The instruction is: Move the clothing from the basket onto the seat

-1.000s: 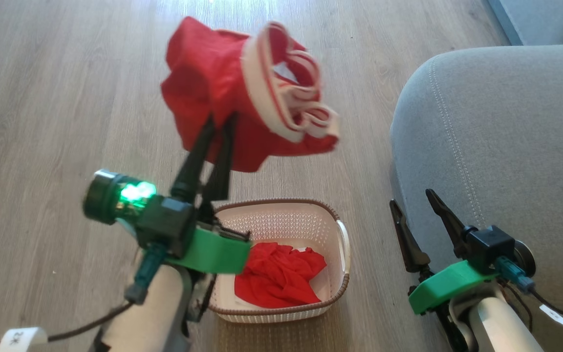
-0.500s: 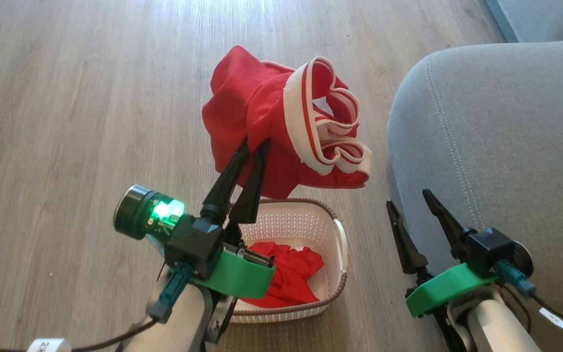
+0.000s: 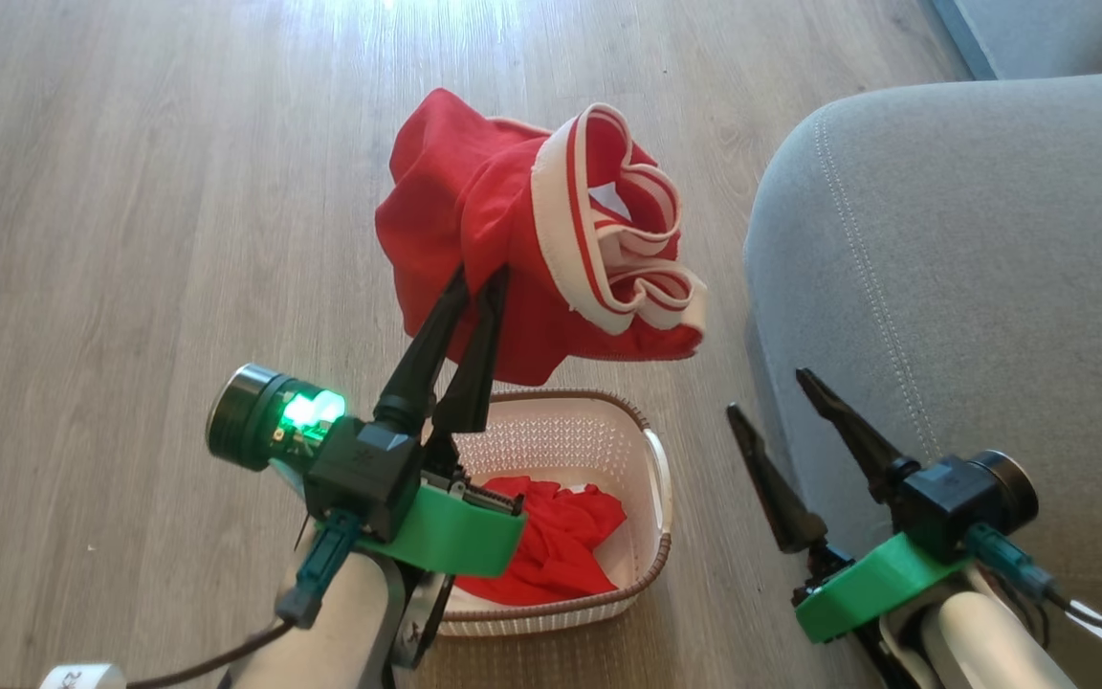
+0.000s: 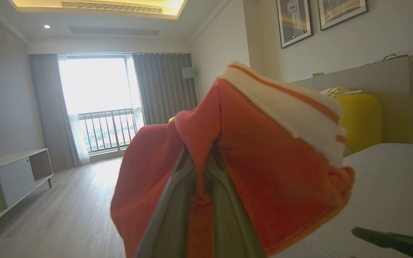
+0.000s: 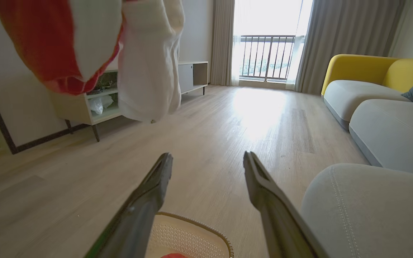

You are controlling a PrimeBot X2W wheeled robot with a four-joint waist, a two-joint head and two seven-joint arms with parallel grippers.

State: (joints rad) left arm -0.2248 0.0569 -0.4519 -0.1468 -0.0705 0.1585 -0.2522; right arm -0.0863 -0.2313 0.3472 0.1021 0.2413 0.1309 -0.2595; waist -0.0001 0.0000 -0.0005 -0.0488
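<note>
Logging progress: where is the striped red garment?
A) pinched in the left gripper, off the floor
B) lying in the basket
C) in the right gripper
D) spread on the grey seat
A: the left gripper is shut on the striped garment, held aloft; the right gripper stands open and empty.

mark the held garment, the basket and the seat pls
held garment [image 3: 455, 211]: head view, on its plain red part.
basket [image 3: 565, 438]: head view, on the perforated far wall.
seat [image 3: 991, 268]: head view, on the bare grey top.
</note>
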